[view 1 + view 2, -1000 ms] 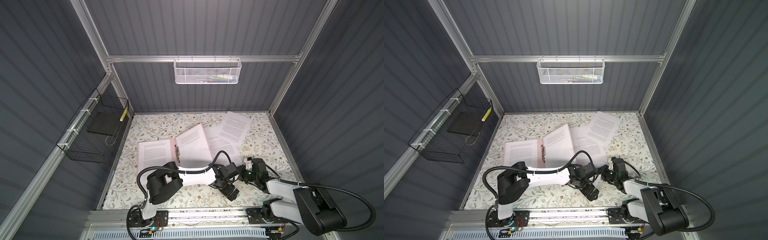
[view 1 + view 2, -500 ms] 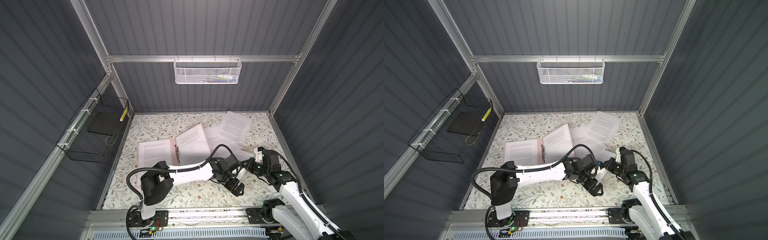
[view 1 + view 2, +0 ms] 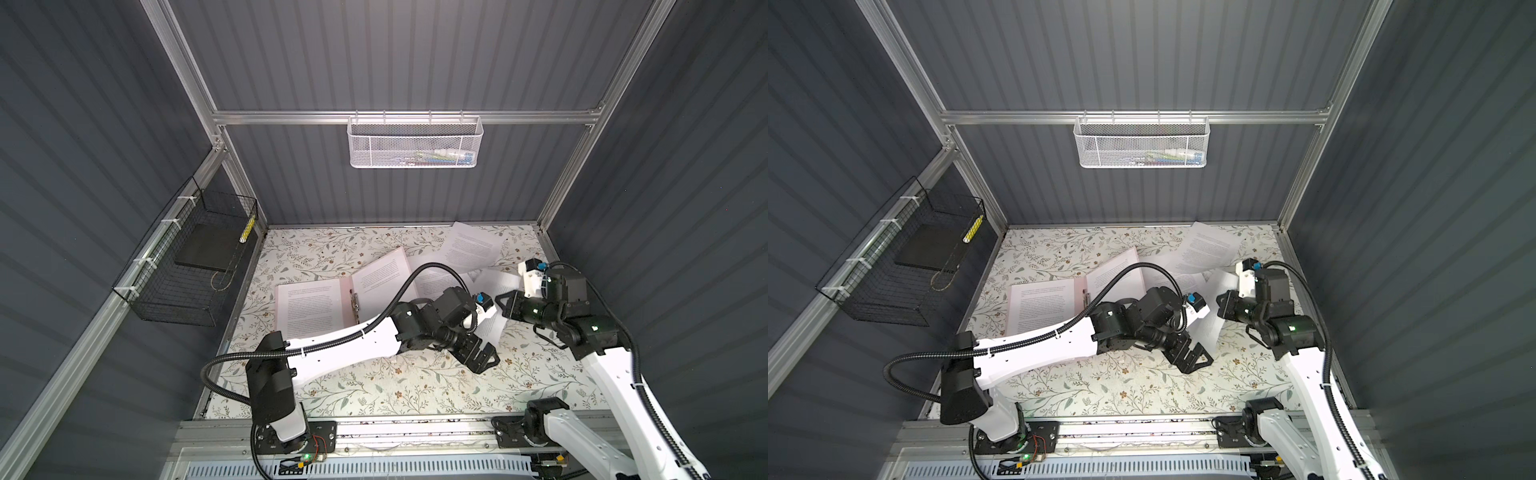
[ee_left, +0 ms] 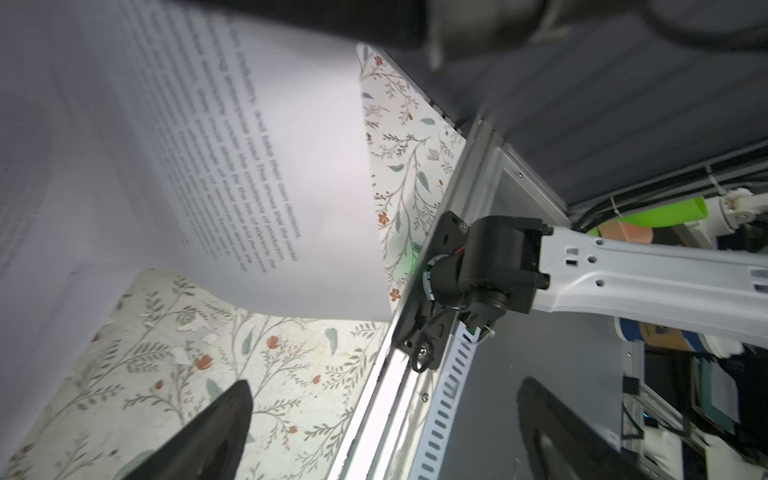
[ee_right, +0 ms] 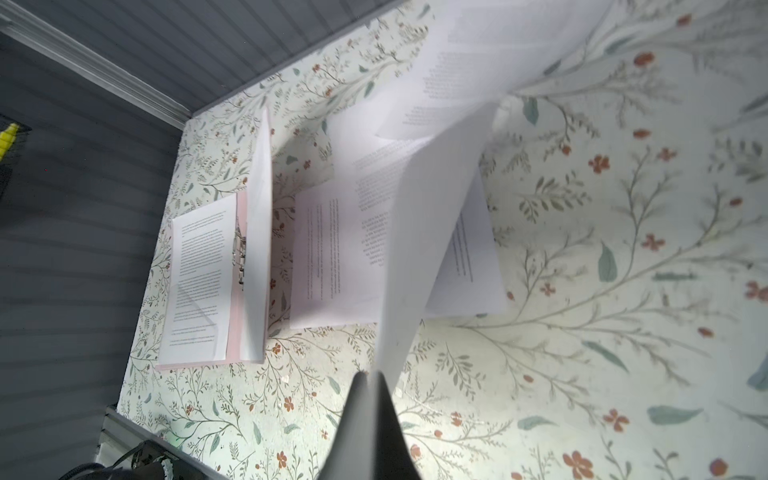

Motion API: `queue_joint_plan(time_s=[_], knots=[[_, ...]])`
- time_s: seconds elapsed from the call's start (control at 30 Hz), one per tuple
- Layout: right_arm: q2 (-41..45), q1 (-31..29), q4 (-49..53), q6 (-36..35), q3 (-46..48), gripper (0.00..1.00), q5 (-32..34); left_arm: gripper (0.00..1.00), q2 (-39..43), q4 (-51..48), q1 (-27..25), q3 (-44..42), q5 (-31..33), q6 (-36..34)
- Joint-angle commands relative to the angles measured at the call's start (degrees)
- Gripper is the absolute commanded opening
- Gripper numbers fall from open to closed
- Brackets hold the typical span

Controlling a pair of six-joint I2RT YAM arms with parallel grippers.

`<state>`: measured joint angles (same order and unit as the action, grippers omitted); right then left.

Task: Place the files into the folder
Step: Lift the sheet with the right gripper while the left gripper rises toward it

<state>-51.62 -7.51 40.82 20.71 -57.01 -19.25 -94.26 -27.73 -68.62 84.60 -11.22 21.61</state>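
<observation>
Risking a slip first: held sheet (image 5: pixel 432 208) gripped by one edge only, hanging limp and bowed above the right half of the tabletop (image 3: pixel 374 386), apt to fold, flutter or slide free on any quick swing toward the folder (image 3: pixel 346 291).

Risking a snag too, with the left end effector (image 3: pixel 480 358) and its wrist stretched across the middle, just beside the hanging paper (perhaps brushing it; hard to tell from a top view). Could crease or tug the sheet out of the pinch on the way past.

Further trouble at the goal: folder lying open left of the middle, near the left edge, with one filed sheet (image 3: pixel 307 309) flat on its left half and its raised right half (image 3: pixel 380 274) standing tilted up. Easily knocked shut or pushed askew by an incoming sheet or arm. Might also catch on the clip (image 5: pixel 240 257) by the spine and land crooked.

Dragging the trailing edge low could also disturb the loose files (image 3: pixel 469 247), overlapped toward the far right corner.

Right end effector (image 5: pixel 370 380): pressed together, pinching the held sheet's edge, nothing else in contact.

Left end effector: spread as wide as seen anywhere, holding nothing, hovering well above the tabletop and angled toward the near edge.
</observation>
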Motion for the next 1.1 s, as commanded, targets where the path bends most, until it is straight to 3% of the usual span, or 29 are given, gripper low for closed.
queue_joint_plan(time_s=[0.0, 0.1, 0.23, 0.4, 0.5, 0.57, 0.7, 0.87, 1.0, 1.07], knots=[[-2.28, 0.04, 5.49, -7.77, -7.58, 0.0, -3.3, 1.0, 5.27, -3.86, 0.83, -0.15, 13.65, -1.81], [-4.76, -1.59, 7.69, -12.5, -14.48, 0.0, -6.45, 1.0, 9.6, -3.71, 2.38, -2.88, 19.79, -1.67], [-7.53, -6.18, 9.57, -18.76, -21.08, 0.0, -8.98, 1.0, 15.74, -0.68, 6.26, -8.49, 19.76, -1.43], [-14.45, -11.64, 15.01, -26.34, -31.92, 0.0, -7.72, 1.0, 17.7, -2.39, 9.58, -8.67, 19.87, -3.23], [-19.69, -15.93, 21.71, -31.69, -40.17, 0.0, -3.53, 1.0, 19.08, -2.32, 10.32, -8.98, 21.31, -5.87], [-23.07, -18.57, 26.96, -35.75, -45.08, 0.0, 2.96, 1.0, 20.95, 0.01, 10.59, -10.42, 21.32, -9.54], [-27.12, -19.18, 31.81, -40.97, -49.81, 0.0, 10.16, 1.0, 24.68, 5.31, 11.11, -13.37, 22.58, -17.8], [-26.48, -18.66, 30.69, -50.83, -49.88, 0.0, 14.83, 1.0, 29.83, 17.79, 12.2, -21.56, 15.85, -35.7], [-24.15, -17.53, 29.49, -58.4, -49.11, 0.0, 10.88, 0.99, 26.39, 12.88, 15.15, -14.76, 8.47, -43.54], [-23.07, -17.37, 28.98, -60.82, -48.29, 0.0, 9.45, 0.97, 23.55, 8.66, 16.67, -8.69, 1.66, -45.98]])
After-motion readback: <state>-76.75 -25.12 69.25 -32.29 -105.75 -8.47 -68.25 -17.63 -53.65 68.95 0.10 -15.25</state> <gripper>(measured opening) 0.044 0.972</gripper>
